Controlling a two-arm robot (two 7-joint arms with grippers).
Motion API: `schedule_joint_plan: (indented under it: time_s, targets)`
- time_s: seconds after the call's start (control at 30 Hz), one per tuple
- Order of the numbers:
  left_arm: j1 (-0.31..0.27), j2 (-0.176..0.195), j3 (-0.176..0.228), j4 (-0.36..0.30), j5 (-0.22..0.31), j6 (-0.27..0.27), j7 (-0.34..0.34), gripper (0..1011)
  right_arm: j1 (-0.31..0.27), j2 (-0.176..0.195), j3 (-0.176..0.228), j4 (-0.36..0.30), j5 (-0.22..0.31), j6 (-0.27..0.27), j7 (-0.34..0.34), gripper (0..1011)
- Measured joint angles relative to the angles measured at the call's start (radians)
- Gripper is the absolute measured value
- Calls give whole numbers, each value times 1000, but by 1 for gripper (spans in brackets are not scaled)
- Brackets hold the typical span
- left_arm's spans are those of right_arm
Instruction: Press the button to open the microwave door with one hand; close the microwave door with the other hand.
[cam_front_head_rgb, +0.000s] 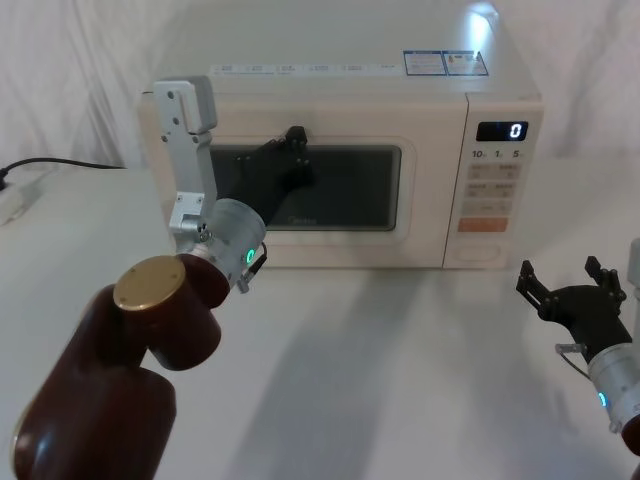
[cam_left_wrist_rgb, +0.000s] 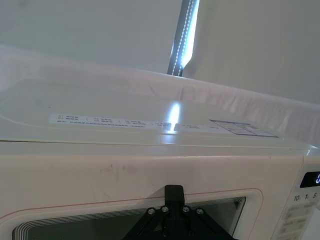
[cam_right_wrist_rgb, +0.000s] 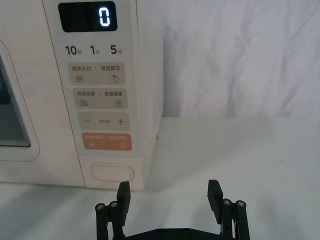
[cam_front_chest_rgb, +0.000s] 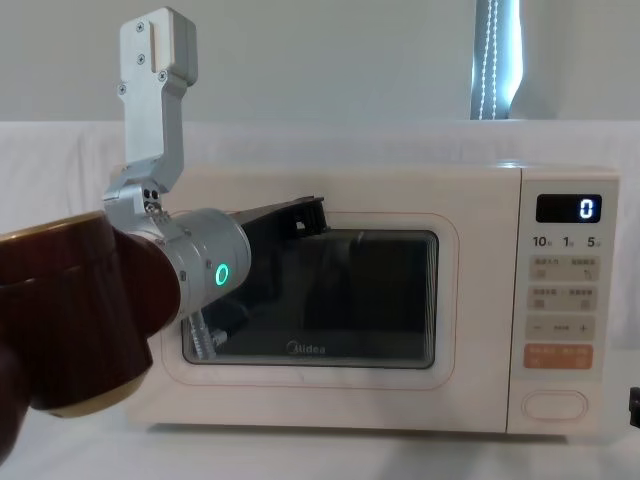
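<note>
Jaws: right gripper (cam_front_head_rgb: 572, 290) spread, low beside the microwave; left gripper (cam_front_head_rgb: 292, 140) against the microwave door (cam_front_head_rgb: 330, 160), closed.
Right wrist: the button (cam_right_wrist_rgb: 112, 173) untouched.
Chest: door appears shut; pressing could swing it into the left arm.

head view looks down from above onto the microwave door (cam_front_head_rgb: 310, 185); chest view faces it level, close. left wrist view sits tight against its upper edge; right wrist view faces the button (cam_right_wrist_rgb: 112, 173) nearby. door shared by all four views.
</note>
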Motion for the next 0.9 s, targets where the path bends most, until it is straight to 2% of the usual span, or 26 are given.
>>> schedule_joint_plan:
  time_s: [0.4,0.9]
  targets:
    - [1,-3,-2,-8,4,2,0,0,0,0,0,0,0,0,0,1002]
    - [63,11,3,-120,11,17,13,0,0,0,0,0,0,0,0,1002]
